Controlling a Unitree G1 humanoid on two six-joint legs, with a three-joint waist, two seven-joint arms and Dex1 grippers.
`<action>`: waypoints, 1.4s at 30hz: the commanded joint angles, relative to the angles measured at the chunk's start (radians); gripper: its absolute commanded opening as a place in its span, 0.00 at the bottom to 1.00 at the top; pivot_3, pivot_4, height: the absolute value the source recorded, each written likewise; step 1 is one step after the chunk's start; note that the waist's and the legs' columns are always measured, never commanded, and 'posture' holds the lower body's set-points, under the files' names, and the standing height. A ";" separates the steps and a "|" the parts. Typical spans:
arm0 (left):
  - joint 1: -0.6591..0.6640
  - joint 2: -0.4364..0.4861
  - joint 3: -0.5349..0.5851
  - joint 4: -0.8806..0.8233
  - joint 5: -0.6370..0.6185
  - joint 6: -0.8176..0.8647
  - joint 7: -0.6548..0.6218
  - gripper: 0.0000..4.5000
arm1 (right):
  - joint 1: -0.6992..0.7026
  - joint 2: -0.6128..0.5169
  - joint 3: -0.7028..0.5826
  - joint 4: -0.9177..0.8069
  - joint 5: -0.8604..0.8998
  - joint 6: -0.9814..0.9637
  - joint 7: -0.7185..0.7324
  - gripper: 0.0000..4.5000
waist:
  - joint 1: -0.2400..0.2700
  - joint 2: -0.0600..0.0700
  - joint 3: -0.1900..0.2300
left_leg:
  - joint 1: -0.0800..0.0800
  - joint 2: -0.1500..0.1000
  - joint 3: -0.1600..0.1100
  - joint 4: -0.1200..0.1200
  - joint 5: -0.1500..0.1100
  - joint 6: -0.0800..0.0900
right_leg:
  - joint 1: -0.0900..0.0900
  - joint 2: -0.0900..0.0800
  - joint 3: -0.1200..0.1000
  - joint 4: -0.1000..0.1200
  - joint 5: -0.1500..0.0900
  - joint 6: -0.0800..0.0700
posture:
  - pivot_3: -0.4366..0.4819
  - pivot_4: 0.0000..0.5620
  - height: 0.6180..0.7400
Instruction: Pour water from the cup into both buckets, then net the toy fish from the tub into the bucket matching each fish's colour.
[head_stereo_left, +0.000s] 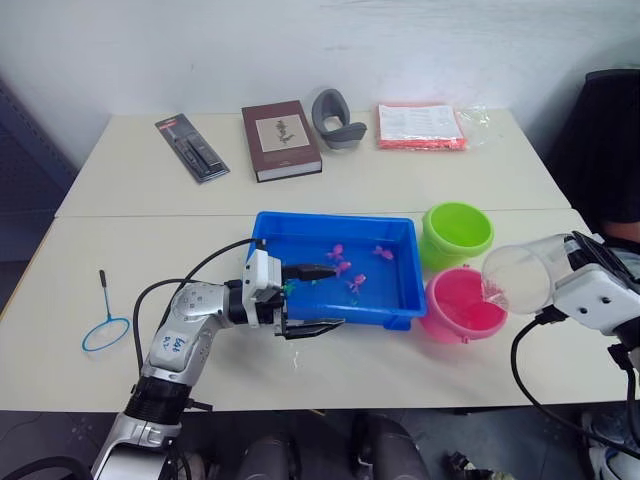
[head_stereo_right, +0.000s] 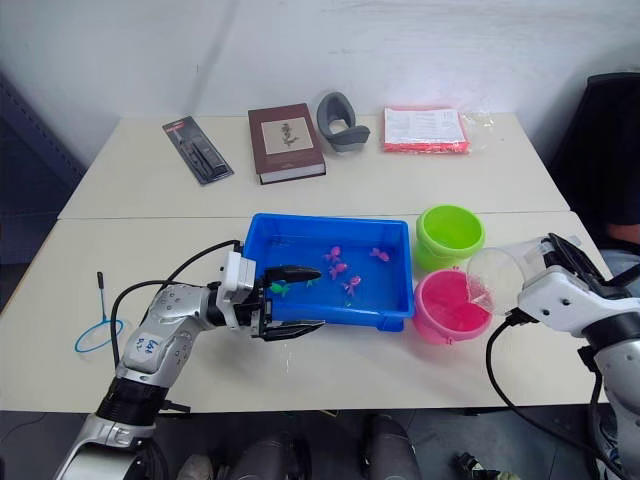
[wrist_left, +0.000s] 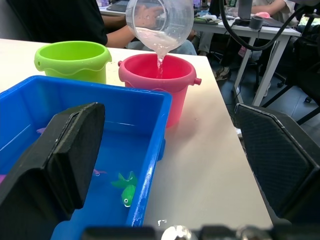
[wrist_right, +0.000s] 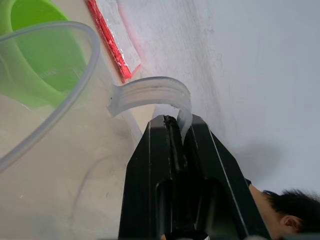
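1. On the pale table (head_stereo_left: 400, 190) a shallow rectangular bright blue plastic tub (head_stereo_left: 395, 310) sits near the middle of the front half, holding water, several tiny pink plastic fish (head_stereo_left: 341, 267) and a few bright green plastic fish (wrist_left: 128, 187) in its near left part.
2. Just right of the tub stand two small round plastic buckets, touching or nearly so: the lime green bucket (head_stereo_left: 457, 232) farther back, the pink bucket (head_stereo_left: 462, 310) nearer the front edge.
3. Above the pink bucket a clear plastic cup with a side handle (head_stereo_left: 520, 278) is tipped on its side, and a thin stream of water (wrist_left: 160, 62) falls from its lip into that bucket.
4. The right gripper (wrist_right: 181, 131) reaches in from the right, its two black fingers pinched tight on the cup's handle.
5. The left gripper (head_stereo_left: 313, 298) extends level from the left, fingers spread wide and holding nothing: one finger over the tub's near left corner, the other outside the near wall.
6. Left of that arm a small blue-ringed net on a thin dark stick (head_stereo_left: 104, 320) lies flat on the table.
7. Along the far side lie a dark flat packet (head_stereo_left: 191, 148), a brown book (head_stereo_left: 280, 139), a grey curved object (head_stereo_left: 337, 118) and a red-edged plastic sleeve of papers (head_stereo_left: 420, 126).
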 joint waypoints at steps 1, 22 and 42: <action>-0.016 -0.001 0.004 -0.026 -0.002 -0.013 0.004 1.00 | -0.011 0.010 -0.019 -0.016 -0.012 -0.022 -0.023 0.01 | 0.000 0.000 0.000 | 0.000 0.000 0.000 0.000 0.000 0.000 | 0.000 0.000 0.000 0.000 0.000 0.000 | 0.48 0.27 1.00; -0.034 0.007 0.012 0.001 0.002 -0.018 0.003 1.00 | -0.032 0.168 -0.072 -0.111 0.150 0.117 -0.013 0.01 | -0.001 0.000 0.000 | 0.000 0.000 0.000 0.000 0.000 0.000 | 0.000 0.000 0.000 0.000 0.000 0.000 | 0.48 0.27 1.00; -0.089 -0.033 0.083 0.044 -0.027 0.009 0.090 1.00 | -0.540 -0.050 0.030 0.076 0.460 0.887 -0.052 0.01 | 0.001 0.000 0.000 | -0.003 -0.001 -0.001 0.000 0.001 0.002 | -0.002 -0.001 -0.002 0.004 0.000 0.000 | 0.48 0.27 1.00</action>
